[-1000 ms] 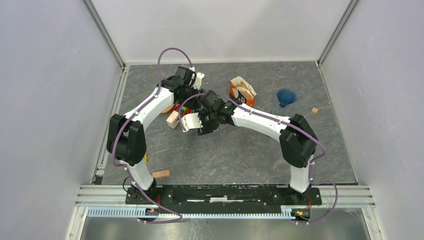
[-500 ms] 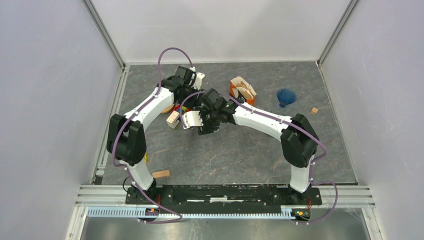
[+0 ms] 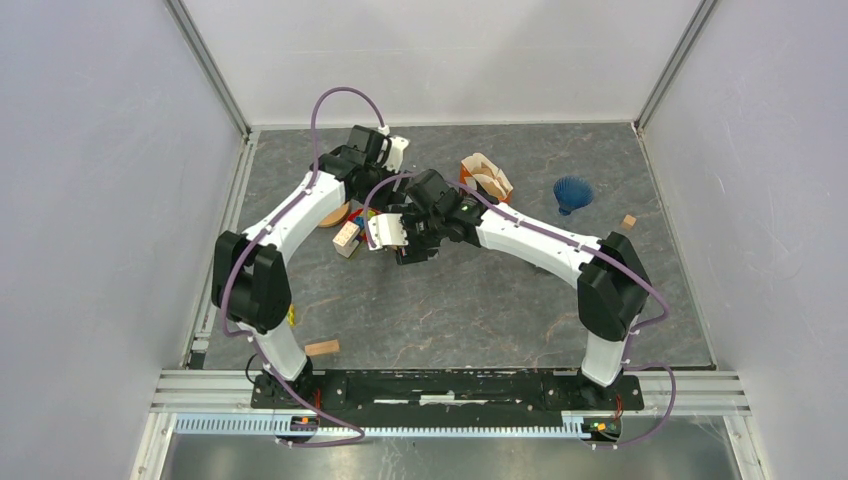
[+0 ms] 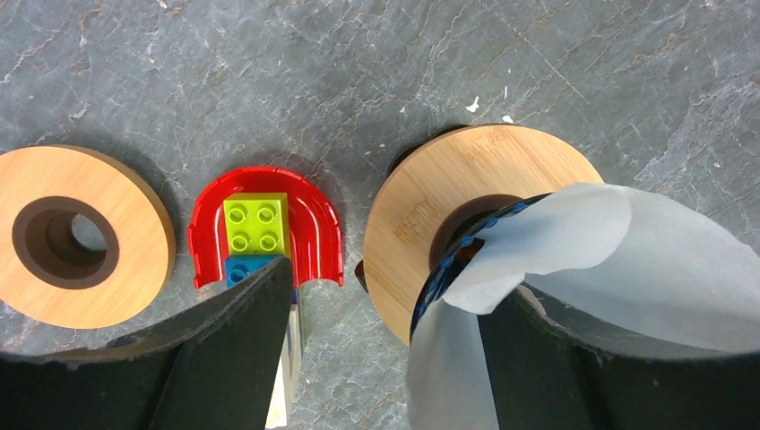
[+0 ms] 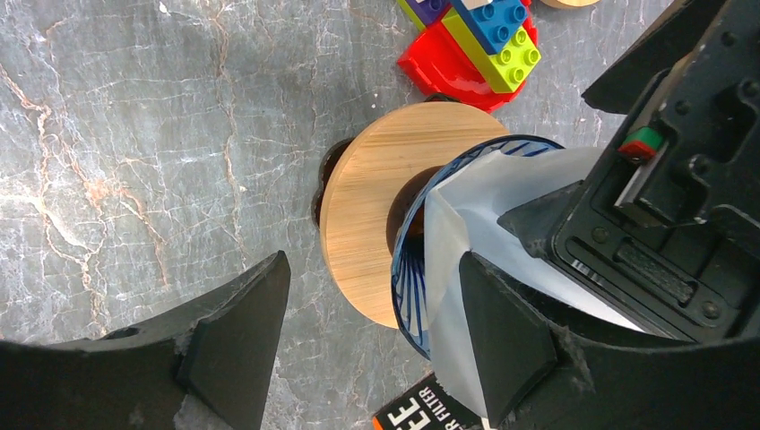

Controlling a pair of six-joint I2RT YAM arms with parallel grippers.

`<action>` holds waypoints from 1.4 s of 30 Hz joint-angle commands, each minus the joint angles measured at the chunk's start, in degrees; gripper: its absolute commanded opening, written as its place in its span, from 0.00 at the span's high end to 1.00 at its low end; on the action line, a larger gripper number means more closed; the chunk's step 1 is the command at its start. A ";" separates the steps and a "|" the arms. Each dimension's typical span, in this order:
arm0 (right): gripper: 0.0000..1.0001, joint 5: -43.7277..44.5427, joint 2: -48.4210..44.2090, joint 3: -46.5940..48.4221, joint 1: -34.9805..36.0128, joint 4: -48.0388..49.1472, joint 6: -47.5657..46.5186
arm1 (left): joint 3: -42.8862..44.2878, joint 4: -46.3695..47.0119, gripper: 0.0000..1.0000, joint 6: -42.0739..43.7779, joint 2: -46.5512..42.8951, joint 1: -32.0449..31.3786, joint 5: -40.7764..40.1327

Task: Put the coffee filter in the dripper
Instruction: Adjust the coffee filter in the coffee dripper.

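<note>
Left wrist view: coffee filter (image 4: pixel 627 260) sits loosely in the blue dripper (image 4: pixel 462 244) on its wooden stand (image 4: pixel 421 197), toward the worktop's (image 3: pixel 480 300) far edge. Left gripper (image 4: pixel 385 296) and right gripper (image 5: pixel 372 269) gape, holding nothing. The paper is best pressed down evenly.

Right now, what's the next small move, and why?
Probably lift the left hand straight up, slowly. The filter already sits in the dripper on the wooden ring, the hand is open, and the paper leans against one of its fingers, so a sideways pull might drag it out.
</note>
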 commanded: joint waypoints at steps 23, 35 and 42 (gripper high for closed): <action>0.28 -3.26 1.03 -1.25 -0.45 -1.28 -0.35 | 2.34 0.27 0.17 1.64 -1.05 2.29 2.60; 0.28 -2.31 3.97 -0.52 -0.42 -1.63 -1.22 | -3.07 3.49 0.18 2.18 1.49 2.26 2.94; 0.28 -1.68 4.56 -0.70 -0.47 -1.45 -1.58 | -4.26 4.75 0.19 3.04 1.86 2.31 3.06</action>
